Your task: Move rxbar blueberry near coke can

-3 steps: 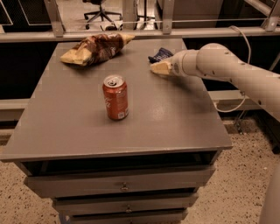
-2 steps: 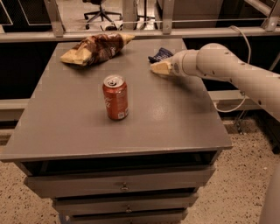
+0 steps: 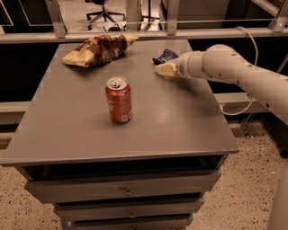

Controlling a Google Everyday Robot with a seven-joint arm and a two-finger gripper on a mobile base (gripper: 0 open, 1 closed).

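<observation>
Camera view looks down on a grey table (image 3: 180, 121) with the arm (image 3: 225, 65) reaching in from the right. The gripper (image 3: 163, 69) lies low over the far right part of the tabletop, its tan tip pointing left. From this angle the tip reads as one wedge, so I cannot tell how far open it is or whether it has hold of anything.

The rxbar blueberry (image 3: 164, 55) sits just behind the tip, toward the far edge of the table. It looks to be touching the gripper or just beside it, though the contact is hard to make out.

The coke can (image 3: 119, 99) stands upright near the middle of the table, well apart from the bar and the gripper, with bare tabletop between them. A brown-and-tan snack bag (image 3: 100, 48) lies at the far left, away from both.

Below the tabletop are drawers (image 3: 128, 191). Behind the table runs a rail, with an office chair (image 3: 104, 11) beyond it and a pale cable (image 3: 249, 40) looping down at the right.
</observation>
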